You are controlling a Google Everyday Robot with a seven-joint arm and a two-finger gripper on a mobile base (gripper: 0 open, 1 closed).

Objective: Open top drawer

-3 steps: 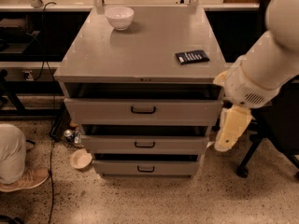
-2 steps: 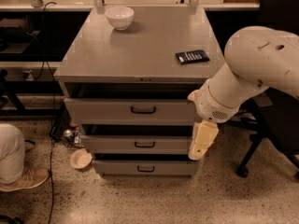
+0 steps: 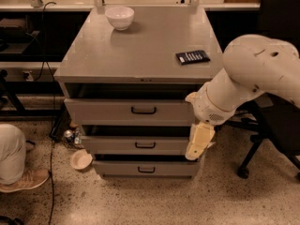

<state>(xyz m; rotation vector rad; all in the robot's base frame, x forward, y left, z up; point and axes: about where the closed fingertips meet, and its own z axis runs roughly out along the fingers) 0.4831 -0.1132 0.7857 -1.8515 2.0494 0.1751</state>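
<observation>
The grey cabinet [image 3: 140,50] has three grey drawers stacked in its front. The top drawer [image 3: 108,112] is the tallest, with a small dark loop handle [image 3: 144,110] at its centre and a dark gap above its front. My gripper [image 3: 199,142] is cream-coloured and hangs pointing down from the white arm [image 3: 243,78]. It is in front of the right end of the middle drawer [image 3: 117,145], just below the top drawer's right end and well to the right of the handle. It holds nothing that I can see.
A white bowl [image 3: 119,17] and a flat black object [image 3: 192,56] lie on the cabinet top. A black office chair [image 3: 276,125] stands at the right. A person's leg and shoe [image 3: 16,161], a small bowl [image 3: 80,159] and a can [image 3: 69,135] are on the floor at the left.
My arm has swung left, bringing the gripper from beside the cabinet's right side to the front of the drawers' right ends. The drawers have not moved.
</observation>
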